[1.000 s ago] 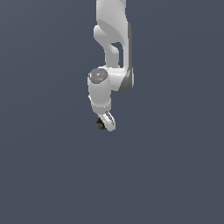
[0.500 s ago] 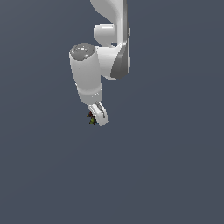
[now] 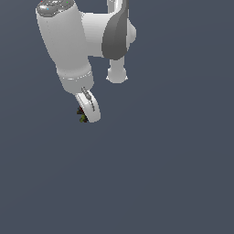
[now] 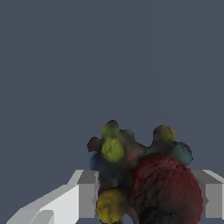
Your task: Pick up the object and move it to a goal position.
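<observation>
The object (image 4: 140, 175) is a small dark lumpy thing with red, yellow-green, orange and blue bumps. In the wrist view it sits between my two white fingers (image 4: 85, 192), which press on it from both sides. From the exterior view only a dark sliver of the object (image 3: 82, 114) peeks out beside the white finger (image 3: 91, 107). My gripper (image 3: 87, 113) is shut on it and hangs in the air below the white arm.
Plain dark grey-blue ground (image 3: 160, 173) fills both views around the arm. The arm's large white links (image 3: 68, 41) fill the upper part of the exterior view.
The arm has swung toward the camera and to the exterior view's left, looming larger. The object has stayed held between the fingers throughout.
</observation>
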You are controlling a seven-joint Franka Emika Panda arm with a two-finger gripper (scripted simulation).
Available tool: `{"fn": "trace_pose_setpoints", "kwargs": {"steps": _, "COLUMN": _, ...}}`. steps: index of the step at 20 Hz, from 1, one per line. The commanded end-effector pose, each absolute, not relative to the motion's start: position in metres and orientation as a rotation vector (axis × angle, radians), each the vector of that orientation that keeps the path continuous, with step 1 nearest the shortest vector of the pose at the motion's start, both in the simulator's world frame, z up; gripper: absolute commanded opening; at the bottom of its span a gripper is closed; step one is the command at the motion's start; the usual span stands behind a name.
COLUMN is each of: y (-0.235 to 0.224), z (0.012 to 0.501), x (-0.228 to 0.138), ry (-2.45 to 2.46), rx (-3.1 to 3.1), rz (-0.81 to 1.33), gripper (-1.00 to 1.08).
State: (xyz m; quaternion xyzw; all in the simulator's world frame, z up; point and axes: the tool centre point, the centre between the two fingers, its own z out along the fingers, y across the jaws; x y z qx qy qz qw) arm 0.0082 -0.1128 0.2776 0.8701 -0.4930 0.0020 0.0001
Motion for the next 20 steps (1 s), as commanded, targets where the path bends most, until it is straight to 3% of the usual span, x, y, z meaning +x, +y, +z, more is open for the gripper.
{"fn": "trace_pose_setpoints", "kwargs": {"steps": 1, "y": -0.120, "z": 0.300, "x": 0.015, "ry": -1.548, "rx": 2.733, "rz": 0.007, "gripper": -1.00}}
{"fn": "trace_pose_setpoints", "kwargs": {"steps": 20, "y": -0.158, "z": 0.413, "x": 0.052, "ry": -1.544, "rx": 2.735, "rz": 0.003, "gripper": -1.00}}
